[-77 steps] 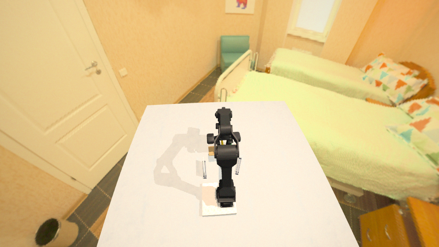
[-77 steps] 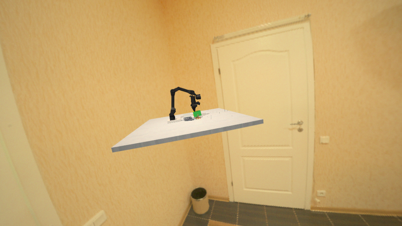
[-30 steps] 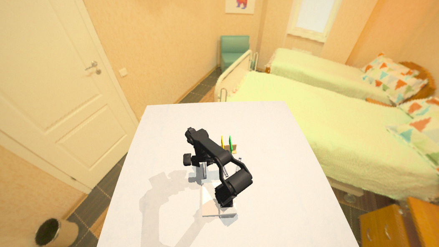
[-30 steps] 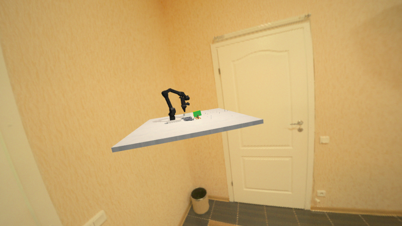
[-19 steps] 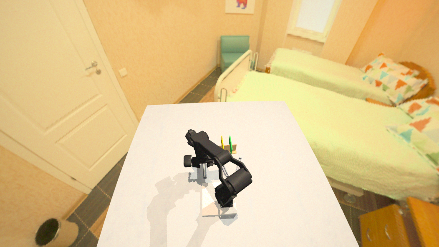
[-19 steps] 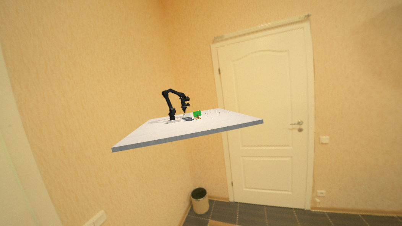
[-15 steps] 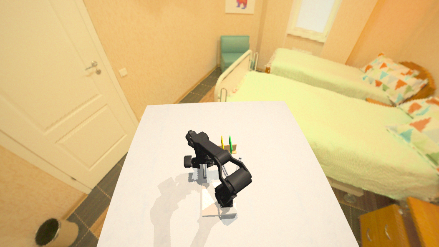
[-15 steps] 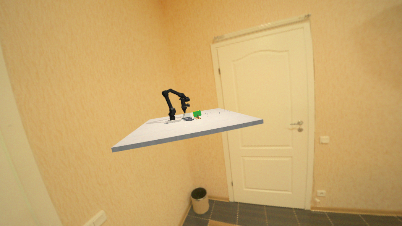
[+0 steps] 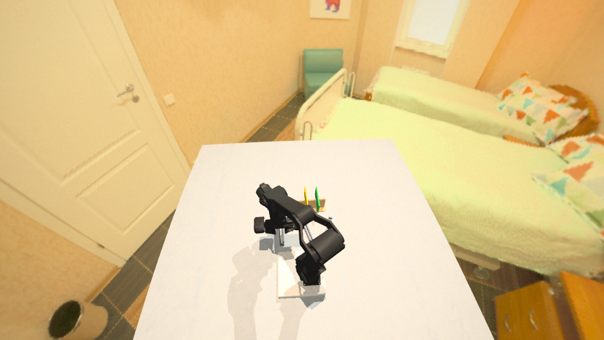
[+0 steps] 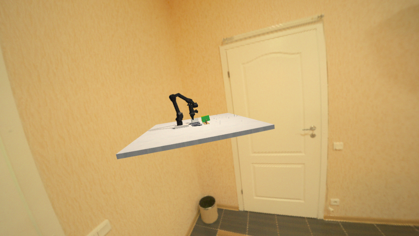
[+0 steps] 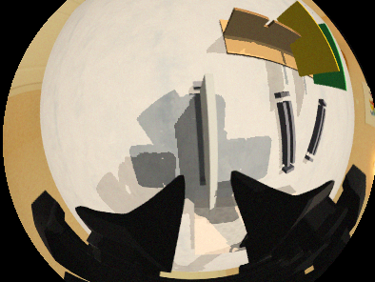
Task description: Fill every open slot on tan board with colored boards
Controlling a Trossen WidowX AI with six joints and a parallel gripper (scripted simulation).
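Your gripper [image 9: 282,227] [image 10: 192,118] [image 11: 207,178] is parted, empty, over the upright pale-grey flat board [image 9: 282,235] [image 10: 194,120] [image 11: 212,143]; lower and grasp it, then carry it to the slotted tan board [image 9: 321,203] [image 10: 206,123] [image 11: 257,30], nearer the tabletop's [image 9: 359,169] [image 10: 175,139] [image 11: 95,71] far edge.
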